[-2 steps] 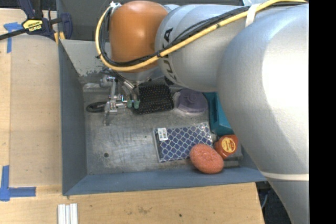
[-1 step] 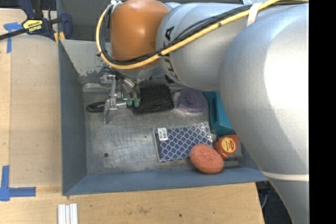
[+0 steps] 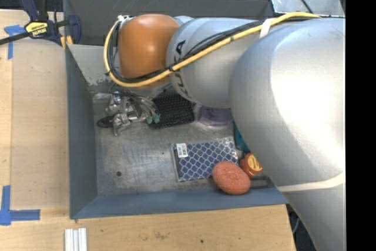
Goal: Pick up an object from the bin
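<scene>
One black thing [image 3: 174,110] with a gridded, mesh-like top lies nearest the gripper [image 3: 122,113]. It rests on the floor of the bin [image 3: 81,144], about midway between the far wall and the near wall and somewhat closer to the left wall than the other things are. The gripper is down low over the floor just beside the black thing's left end, close enough that contact cannot be ruled in or out. Its metal parts crowd together there, so I cannot tell whether the gripper is released or clenched, nor whether anything sits in it.

Directly above the gripper sits the rounded orange cover [image 3: 144,44] of the wrist, with a yellow cable [image 3: 194,54] looping round it and running back along the arm [image 3: 288,103]. That broad silver arm comes in over the bin's right edge and hides the right part of the floor.

Just beside the black thing's right end, half under the arm, lies a pale purple thing [image 3: 214,117], perhaps a lid or small cup. Toward the near wall lies a flat blue packet [image 3: 205,161] printed with a white lattice, a white label at its far left corner. An orange-red lump [image 3: 231,178] with a rough surface touches the packet's near right corner and rests by the near wall. A small orange thing [image 3: 252,165] lies just right of the lump, partly under the arm, and a sliver of a teal thing [image 3: 238,141] shows at the arm's edge beyond it.
</scene>
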`<state>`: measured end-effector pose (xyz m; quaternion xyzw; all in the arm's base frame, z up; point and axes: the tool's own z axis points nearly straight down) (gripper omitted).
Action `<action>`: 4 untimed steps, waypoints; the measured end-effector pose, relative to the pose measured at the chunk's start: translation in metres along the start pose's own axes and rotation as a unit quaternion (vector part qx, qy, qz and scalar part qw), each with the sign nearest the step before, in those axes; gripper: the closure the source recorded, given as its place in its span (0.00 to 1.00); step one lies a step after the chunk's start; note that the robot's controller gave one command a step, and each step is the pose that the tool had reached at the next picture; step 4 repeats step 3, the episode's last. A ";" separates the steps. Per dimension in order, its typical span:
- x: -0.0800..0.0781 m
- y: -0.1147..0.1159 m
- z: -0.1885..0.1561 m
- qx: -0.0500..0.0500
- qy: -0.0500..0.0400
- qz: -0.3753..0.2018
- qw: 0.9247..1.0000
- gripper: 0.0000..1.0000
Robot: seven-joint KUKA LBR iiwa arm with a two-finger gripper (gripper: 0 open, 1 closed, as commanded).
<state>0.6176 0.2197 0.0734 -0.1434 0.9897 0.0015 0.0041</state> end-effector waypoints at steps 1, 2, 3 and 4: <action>0.000 0.000 0.000 0.000 0.000 0.001 1.000 1.00; 0.000 0.000 0.000 0.000 0.000 0.001 1.000 1.00; -0.006 0.004 -0.148 0.000 0.003 -0.010 1.000 1.00; -0.006 0.004 -0.148 0.000 0.003 -0.010 1.000 1.00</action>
